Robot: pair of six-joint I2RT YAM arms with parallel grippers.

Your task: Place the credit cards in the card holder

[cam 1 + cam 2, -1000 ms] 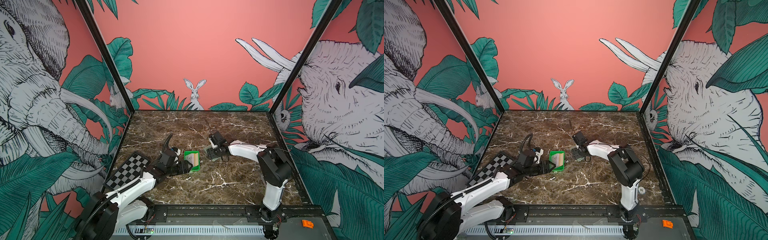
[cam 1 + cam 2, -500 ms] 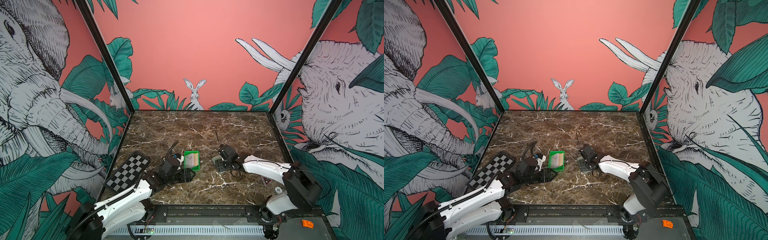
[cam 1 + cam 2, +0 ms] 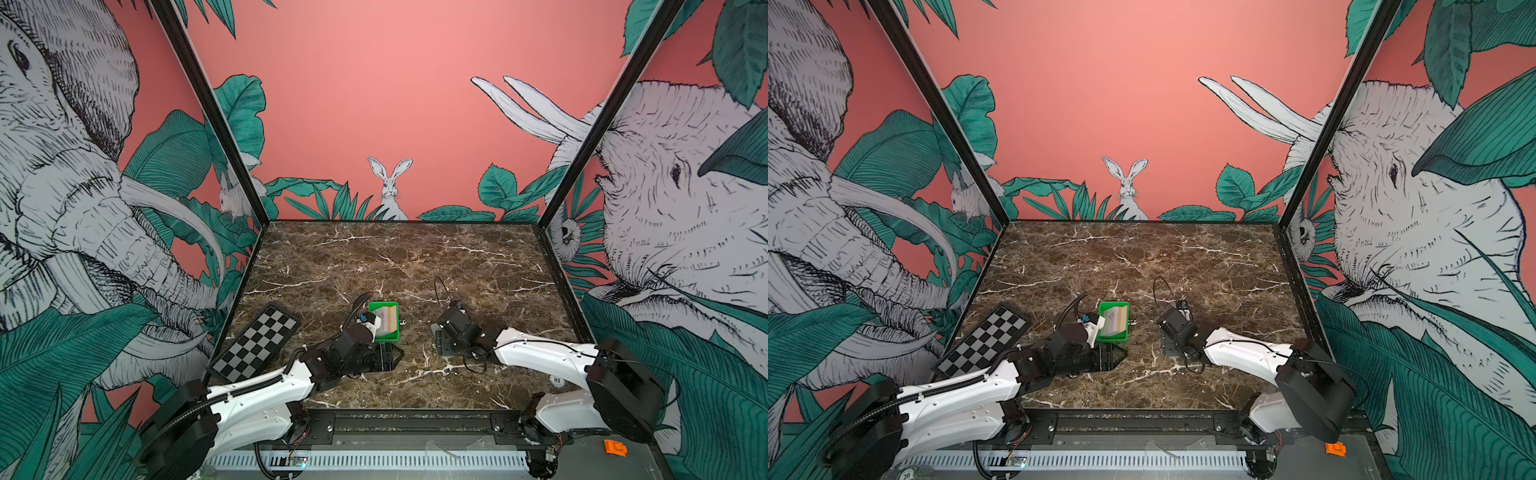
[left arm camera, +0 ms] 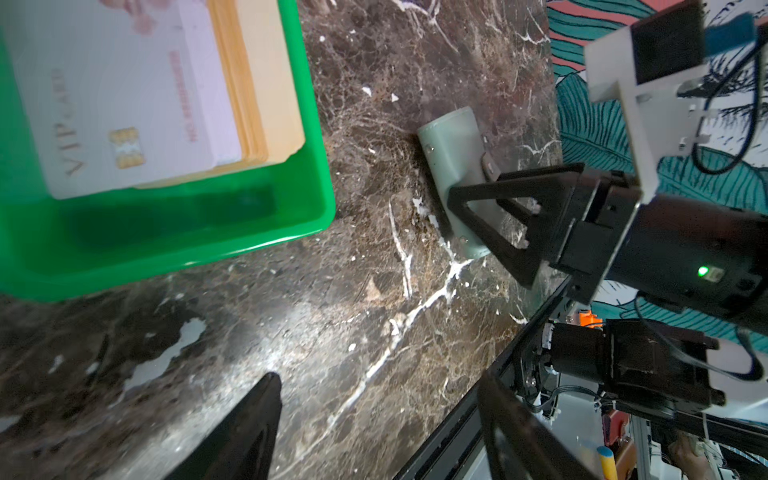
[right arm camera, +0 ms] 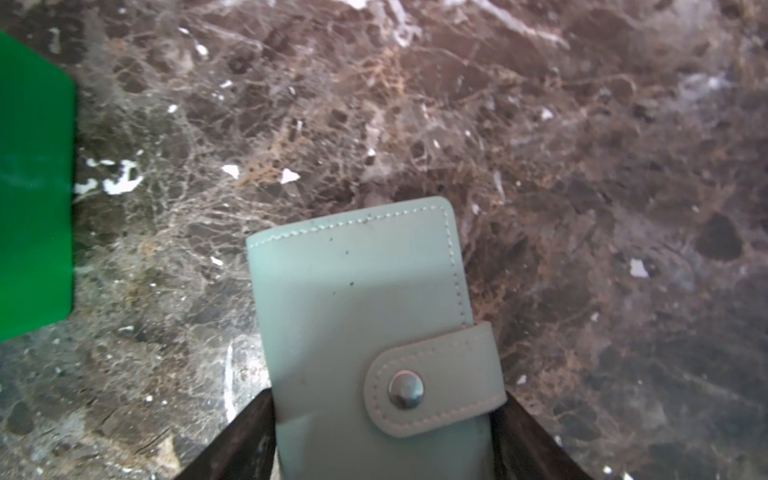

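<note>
You are gripping the card holder (image 5: 361,291) with your right fingers (image 5: 241,444). They are pressing against its two long edges at the bottom of the right wrist view. The holder is lying flat on the bench (image 3: 395,257) with its strap snapped shut. In both top views it is sitting right of centre in the lower part of the frame, apart from the green tray (image 3: 383,304).

The credit cards (image 4: 124,104) are lying stacked in that tray, in the upper left of the left wrist view. A white VIP card with a gold chip is resting on top, with tan cards showing beneath it.

Your left fingers (image 4: 245,428) are standing spread apart over bare bench, just below the tray in both top views, and are gripping nothing. A checkerboard (image 3: 259,343) is lying at the lower left.
</note>
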